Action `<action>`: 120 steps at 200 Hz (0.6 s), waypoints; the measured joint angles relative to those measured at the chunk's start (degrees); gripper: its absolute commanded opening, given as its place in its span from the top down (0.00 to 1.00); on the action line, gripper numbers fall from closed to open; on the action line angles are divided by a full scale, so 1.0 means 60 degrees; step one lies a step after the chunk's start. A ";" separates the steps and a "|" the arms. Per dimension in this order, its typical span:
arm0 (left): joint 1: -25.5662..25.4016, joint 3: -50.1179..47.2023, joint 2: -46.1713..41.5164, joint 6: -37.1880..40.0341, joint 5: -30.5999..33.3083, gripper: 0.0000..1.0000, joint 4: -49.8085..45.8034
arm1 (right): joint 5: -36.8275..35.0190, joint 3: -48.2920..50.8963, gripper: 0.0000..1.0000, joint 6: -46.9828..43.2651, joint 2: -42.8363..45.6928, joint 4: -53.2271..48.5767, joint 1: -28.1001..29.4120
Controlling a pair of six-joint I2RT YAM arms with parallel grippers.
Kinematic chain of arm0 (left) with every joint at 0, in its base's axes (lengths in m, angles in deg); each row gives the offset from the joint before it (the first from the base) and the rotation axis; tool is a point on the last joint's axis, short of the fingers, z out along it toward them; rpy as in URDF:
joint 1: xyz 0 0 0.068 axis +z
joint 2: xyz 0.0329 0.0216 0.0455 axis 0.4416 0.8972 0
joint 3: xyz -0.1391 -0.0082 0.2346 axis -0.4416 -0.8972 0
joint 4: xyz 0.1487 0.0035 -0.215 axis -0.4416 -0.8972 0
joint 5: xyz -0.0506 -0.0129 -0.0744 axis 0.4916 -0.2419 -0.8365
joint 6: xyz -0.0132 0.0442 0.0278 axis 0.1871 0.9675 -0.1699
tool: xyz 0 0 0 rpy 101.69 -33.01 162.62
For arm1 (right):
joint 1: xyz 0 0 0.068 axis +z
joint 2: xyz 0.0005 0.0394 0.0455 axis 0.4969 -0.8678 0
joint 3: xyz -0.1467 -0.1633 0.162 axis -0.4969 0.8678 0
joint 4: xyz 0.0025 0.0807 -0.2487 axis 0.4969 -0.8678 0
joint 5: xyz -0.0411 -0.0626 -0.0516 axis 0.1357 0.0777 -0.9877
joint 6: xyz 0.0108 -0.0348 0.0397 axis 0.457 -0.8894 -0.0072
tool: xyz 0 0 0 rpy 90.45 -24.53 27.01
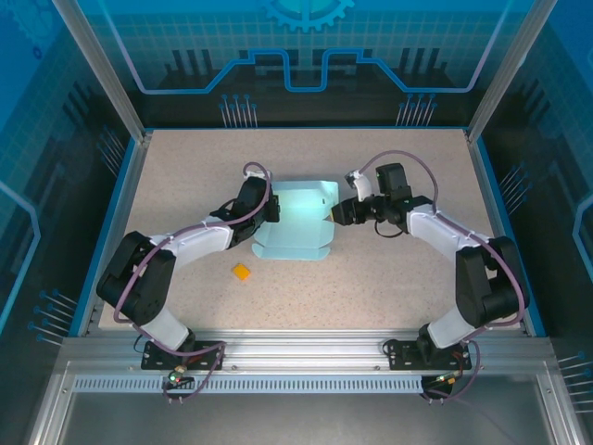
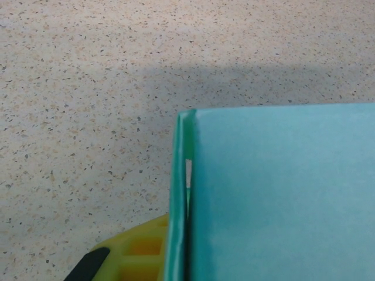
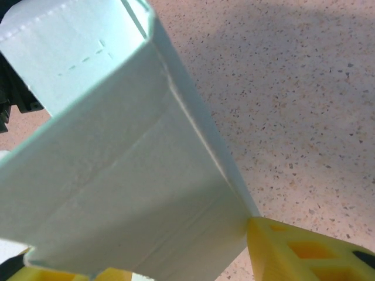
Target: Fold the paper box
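The pale light-blue paper box (image 1: 295, 222) lies partly folded at the middle of the table, its far and right flaps raised. My left gripper (image 1: 269, 211) holds its left edge. In the left wrist view one yellow finger (image 2: 132, 252) presses against a doubled card wall (image 2: 179, 205), and the paper box (image 2: 281, 193) hides the other finger. My right gripper (image 1: 335, 212) is at the box's right edge. In the right wrist view its yellow fingers (image 3: 304, 252) stand apart, with a creased panel of the paper box (image 3: 129, 175) spanning the gap and touching the right finger's tip.
A tiny orange square piece (image 1: 241, 272) lies on the speckled tabletop (image 1: 389, 269) in front of the box, near the left arm. Blue raised edges border the table on the left, right and far sides.
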 measured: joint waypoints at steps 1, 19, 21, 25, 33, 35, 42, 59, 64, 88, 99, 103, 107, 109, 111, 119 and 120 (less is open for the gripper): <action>0.0004 0.0000 0.0000 0.0000 0.0000 1.00 0.0000 | 0.0000 -0.0011 0.48 -0.0004 -0.0007 0.0000 0.0000; 0.0015 -0.0004 0.0000 -0.0058 0.0004 1.00 0.0007 | 0.0004 -0.0131 0.46 -0.0215 -0.0073 -0.0011 0.0000; 0.0015 -0.0004 0.0000 -0.0073 0.0004 1.00 0.0007 | 0.0007 -0.0142 0.45 -0.0237 -0.0073 -0.0011 0.0000; 0.0018 -0.0004 -0.0004 -0.0076 0.0004 1.00 0.0007 | 0.0018 -0.0153 0.44 -0.0270 -0.0073 -0.0011 0.0000; 0.0018 -0.0004 -0.0004 -0.0109 0.0004 1.00 0.0007 | 0.0044 -0.0164 0.43 -0.0331 -0.0073 -0.0015 0.0000; 0.0018 -0.0004 -0.0004 -0.0113 0.0004 1.00 0.0007 | 0.0047 -0.0164 0.42 -0.0375 -0.0073 -0.0015 0.0000; 0.0018 -0.0004 -0.0004 -0.0160 0.0004 1.00 0.0004 | 0.0069 -0.0164 0.40 -0.0408 -0.0069 -0.0029 -0.0004; 0.0015 -0.0015 -0.0004 -0.0175 -0.0011 1.00 0.0004 | 0.0087 -0.0160 0.36 -0.0499 0.0004 -0.0142 -0.0022; 0.0015 -0.0015 -0.0004 -0.0171 -0.0040 1.00 0.0004 | 0.0098 -0.0149 0.36 -0.0535 0.0073 -0.0168 -0.0029; 0.0015 -0.0015 -0.0004 -0.0175 -0.0076 1.00 0.0004 | 0.0153 0.0051 0.34 -0.0572 0.0721 -0.0302 -0.0175; 0.0015 -0.0015 -0.0004 -0.0175 -0.0076 1.00 0.0004 | 0.0186 0.0157 0.33 -0.0583 0.1126 -0.0375 -0.0331; 0.0015 -0.0015 -0.0004 -0.0175 -0.0076 1.00 0.0004 | 0.0186 0.0182 0.33 -0.0583 0.1275 -0.0397 -0.0393; 0.0015 -0.0015 -0.0004 -0.0175 -0.0076 1.00 0.0004 | 0.0204 0.0215 0.33 -0.0586 0.1453 -0.0423 -0.0470; 0.0015 -0.0015 -0.0004 -0.0175 -0.0076 1.00 0.0004 | 0.0208 0.0229 0.33 -0.0590 0.1512 -0.0430 -0.0495; 0.0015 -0.0015 -0.0004 -0.0171 -0.0076 1.00 0.0004 | 0.0215 0.0244 0.33 -0.0601 0.1603 -0.0444 -0.0532; 0.0015 -0.0015 -0.0004 -0.0175 -0.0076 1.00 0.0000 | 0.0219 0.0284 0.33 -0.0605 0.1880 -0.0477 -0.0656; 0.0015 -0.0015 -0.0004 -0.0175 -0.0080 1.00 0.0000 | 0.0219 0.0295 0.33 -0.0605 0.1934 -0.0481 -0.0674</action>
